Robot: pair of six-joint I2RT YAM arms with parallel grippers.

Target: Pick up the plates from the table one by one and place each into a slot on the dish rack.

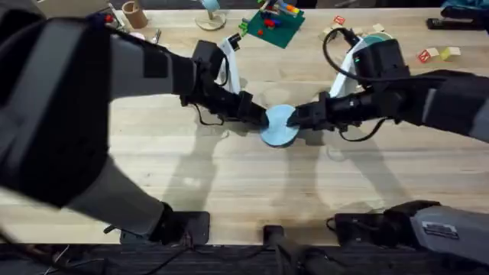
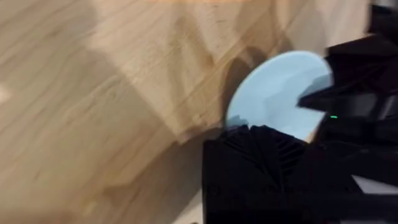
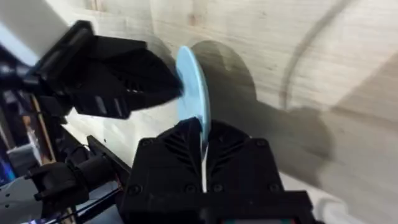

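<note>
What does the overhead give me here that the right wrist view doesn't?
Overhead alone: both arms meeting mid-table, a green board of coloured blocks and small wooden blocks at the far edge. Right wrist alone: the pale blue plate stands on edge, its rim between the right tool's fingers. Shared: the left tool touching that plate from the opposite side.

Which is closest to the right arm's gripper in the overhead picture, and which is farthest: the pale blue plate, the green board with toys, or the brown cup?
1. Pale blue plate: held at the right gripper, mid-table.
2. Green board with toys: far edge, near the middle.
3. Brown cup: far left corner, farthest.
</note>
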